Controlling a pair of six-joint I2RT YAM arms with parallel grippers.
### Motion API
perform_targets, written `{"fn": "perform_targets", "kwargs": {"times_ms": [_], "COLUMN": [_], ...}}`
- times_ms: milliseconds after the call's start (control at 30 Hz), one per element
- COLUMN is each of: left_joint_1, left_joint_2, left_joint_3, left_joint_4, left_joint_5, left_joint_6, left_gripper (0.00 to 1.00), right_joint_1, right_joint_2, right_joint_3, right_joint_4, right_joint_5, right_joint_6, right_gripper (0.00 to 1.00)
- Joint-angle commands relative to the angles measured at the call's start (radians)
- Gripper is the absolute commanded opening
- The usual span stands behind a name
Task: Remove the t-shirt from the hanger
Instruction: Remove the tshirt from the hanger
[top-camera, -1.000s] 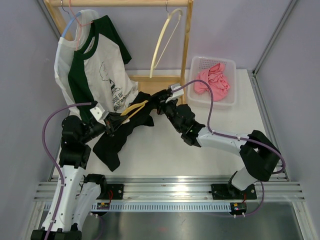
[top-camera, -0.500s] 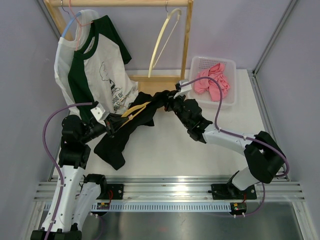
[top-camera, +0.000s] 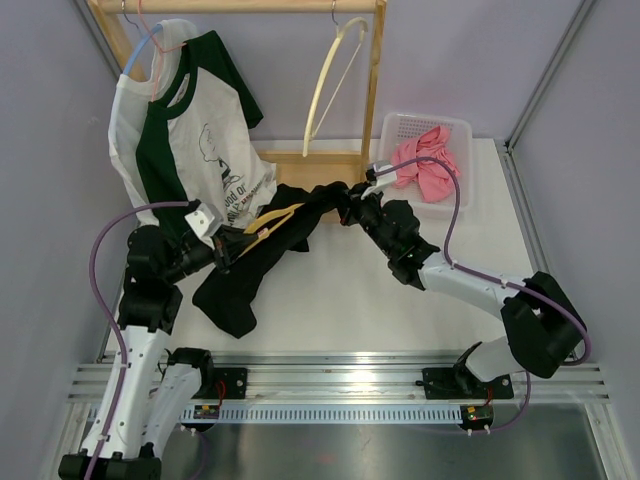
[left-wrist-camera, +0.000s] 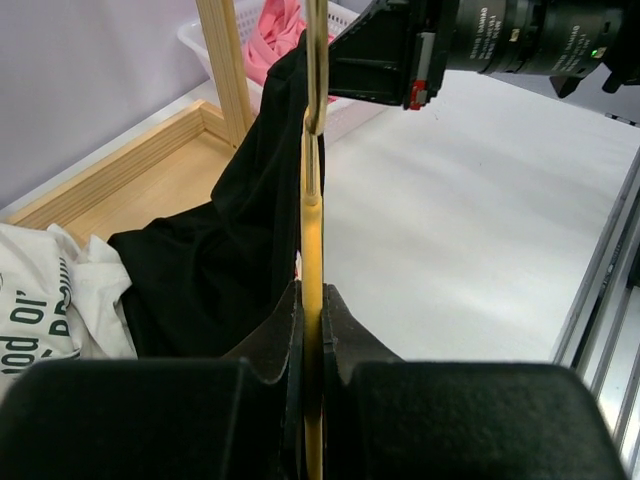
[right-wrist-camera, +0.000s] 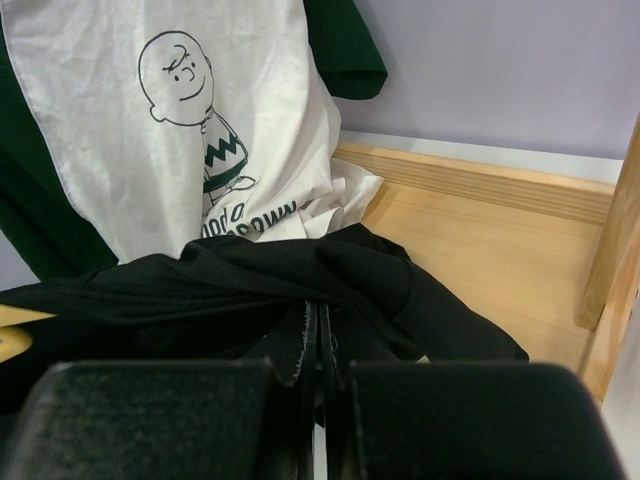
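A black t-shirt (top-camera: 250, 265) is stretched over the table between my two grippers, partly still on a yellow hanger (top-camera: 268, 222). My left gripper (top-camera: 228, 246) is shut on the hanger's bar (left-wrist-camera: 312, 260), which runs up through the black cloth (left-wrist-camera: 215, 260). My right gripper (top-camera: 347, 207) is shut on the shirt's upper edge (right-wrist-camera: 300, 270) and holds it taut to the right. The hanger's far end is hidden under the cloth.
A wooden rack (top-camera: 372, 90) stands at the back with a white-and-green shirt (top-camera: 185, 140) on a hanger and an empty cream hanger (top-camera: 330, 80). A white basket (top-camera: 455, 130) with pink cloth (top-camera: 425, 165) sits at the back right.
My right gripper has moved right with the shirt's edge, stretching the black cloth. About as much of the yellow hanger is bare as before. My left gripper has stayed put.
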Motion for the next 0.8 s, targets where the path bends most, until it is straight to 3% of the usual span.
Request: {"fn": "perform_targets", "kwargs": {"times_ms": [0, 267, 600, 767], "left_joint_1": [-0.001, -0.089, -0.154, -0.159], "left_joint_2": [0.052, 0.121, 0.06, 0.051], "left_joint_3": [0.068, 0.069, 0.076, 0.07], "left_joint_4": [0.015, 0.018, -0.071, -0.079], "left_joint_5": [-0.047, -0.196, -0.162, -0.168], "left_joint_6": [0.023, 0.075, 0.161, 0.185], "left_gripper": [0.0, 0.0, 0.0, 0.0], "right_joint_1": [-0.059, -0.059, -0.062, -0.077], "right_joint_2": [-0.058, -0.073, -0.088, -0.111], "right_joint_3": [-0.005, 0.058, 0.038, 0.024], "right_joint_4": [0.046, -0.078, -0.141, -0.145], "right_joint_5": [-0.016, -0.225, 0.108, 0.136], "right_joint_6": [0.004, 0.027, -0.019, -0.025], "right_gripper": [0.0, 0.0, 0.0, 0.0]}}
